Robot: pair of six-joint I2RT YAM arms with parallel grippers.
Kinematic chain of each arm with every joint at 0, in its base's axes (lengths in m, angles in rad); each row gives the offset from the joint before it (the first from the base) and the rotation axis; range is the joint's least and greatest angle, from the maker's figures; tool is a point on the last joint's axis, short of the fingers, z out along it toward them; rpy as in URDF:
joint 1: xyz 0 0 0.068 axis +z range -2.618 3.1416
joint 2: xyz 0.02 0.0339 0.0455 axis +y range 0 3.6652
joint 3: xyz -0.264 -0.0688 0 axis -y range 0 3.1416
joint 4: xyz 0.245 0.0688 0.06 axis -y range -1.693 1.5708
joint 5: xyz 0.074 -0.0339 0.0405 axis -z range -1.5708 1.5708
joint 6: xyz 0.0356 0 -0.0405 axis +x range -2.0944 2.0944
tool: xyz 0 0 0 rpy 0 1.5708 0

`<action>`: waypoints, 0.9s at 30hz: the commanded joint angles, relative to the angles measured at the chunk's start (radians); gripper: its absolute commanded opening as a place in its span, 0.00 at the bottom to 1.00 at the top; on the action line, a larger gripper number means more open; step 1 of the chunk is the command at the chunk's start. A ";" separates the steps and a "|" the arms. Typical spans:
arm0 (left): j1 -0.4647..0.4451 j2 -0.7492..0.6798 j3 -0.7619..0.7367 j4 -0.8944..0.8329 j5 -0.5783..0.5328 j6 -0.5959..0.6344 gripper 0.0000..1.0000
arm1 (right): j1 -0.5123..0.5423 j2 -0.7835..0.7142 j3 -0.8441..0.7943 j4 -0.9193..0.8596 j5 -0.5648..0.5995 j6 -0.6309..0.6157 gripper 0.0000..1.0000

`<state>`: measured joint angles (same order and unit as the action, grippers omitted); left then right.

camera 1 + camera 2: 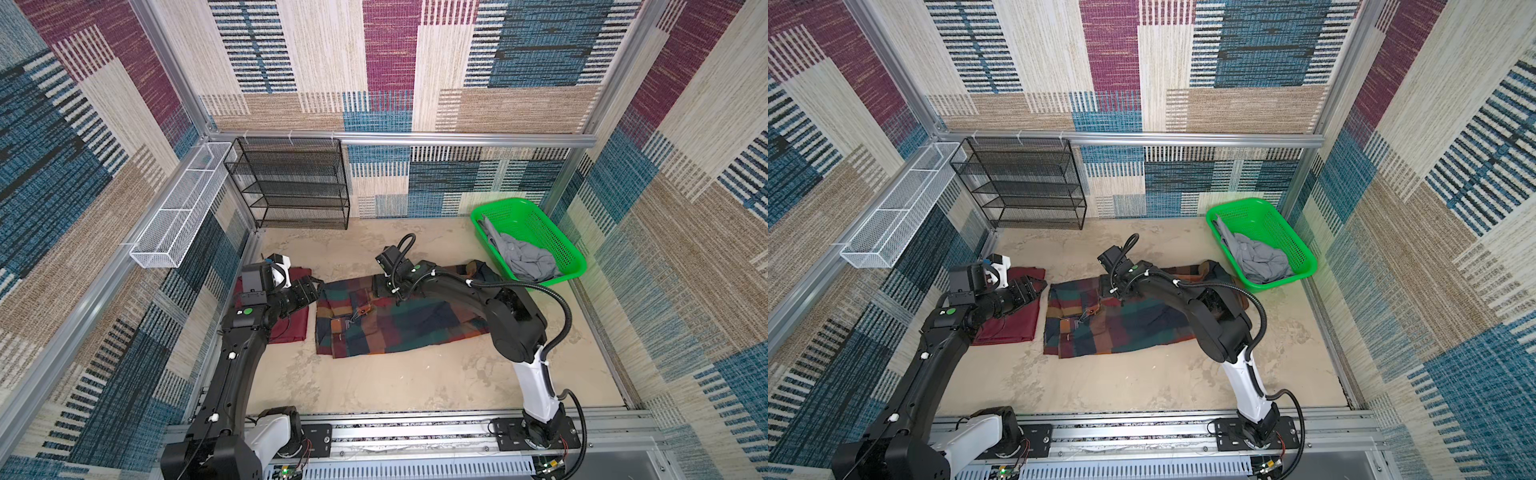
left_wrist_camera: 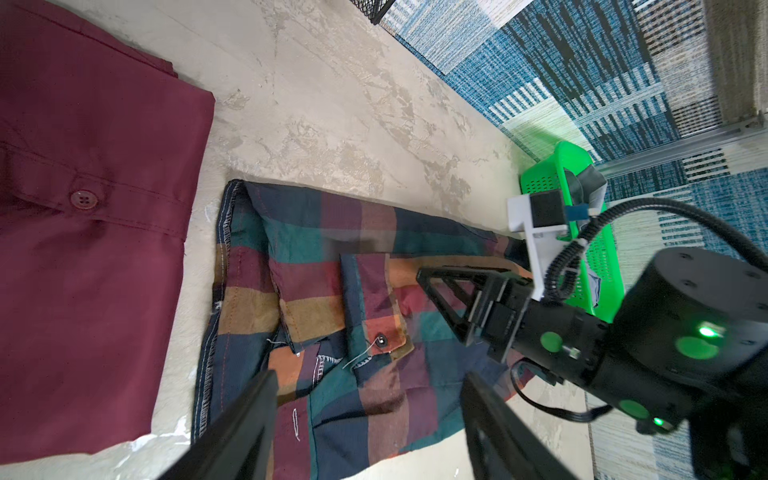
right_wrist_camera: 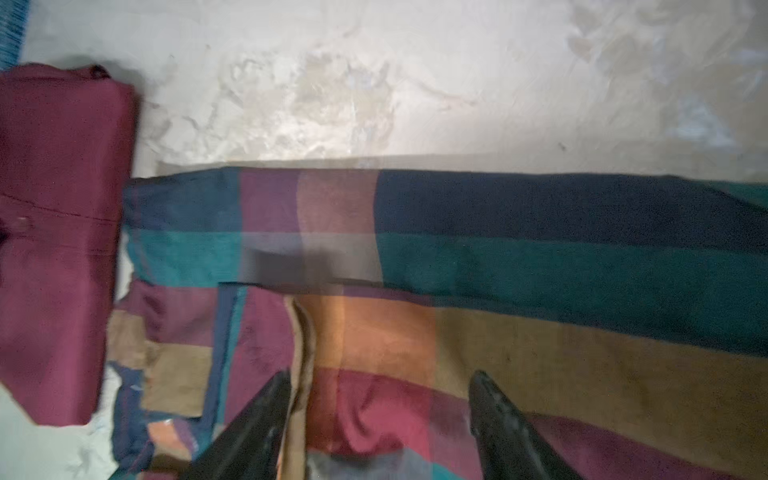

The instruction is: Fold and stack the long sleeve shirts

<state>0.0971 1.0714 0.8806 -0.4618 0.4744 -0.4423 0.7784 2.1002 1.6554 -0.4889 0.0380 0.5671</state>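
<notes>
You see the right gripper (image 3: 380,376) with its two black fingers (image 3: 257,424) standing wide apart over the plaid shirt (image 3: 498,257). This shirt lies flat on the pale, mottled table (image 3: 374,83), in bands of navy, teal, orange, brown and red. A folded edge runs through the cloth near one finger. Just beside the shirt's end lies the maroon shirt (image 3: 58,249), folded into a neat block, with a seam across it. Whether the two shirts touch, the blur does not let you decide.

Robot lab test cell, aluminium frame (image 1: 415,139), carpet-patterned wall panels (image 1: 390,50), left arm (image 1: 232,365) and right arm (image 1: 515,324) bolted to slotted rail (image 1: 415,432)
</notes>
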 commanded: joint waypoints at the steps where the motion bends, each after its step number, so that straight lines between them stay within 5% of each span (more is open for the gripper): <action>1: 0.001 -0.011 -0.003 0.002 0.001 0.021 0.73 | -0.001 -0.008 -0.008 -0.005 0.001 0.012 0.68; 16: 0.001 -0.016 -0.006 0.002 0.011 0.019 0.73 | 0.059 0.181 0.162 -0.113 0.000 -0.019 0.63; 27: 0.003 -0.020 -0.005 -0.001 0.003 0.021 0.72 | 0.087 0.140 0.221 -0.030 -0.249 -0.022 0.62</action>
<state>0.0978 1.0580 0.8787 -0.4618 0.4770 -0.4423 0.8490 2.2471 1.8469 -0.5640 -0.1146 0.5583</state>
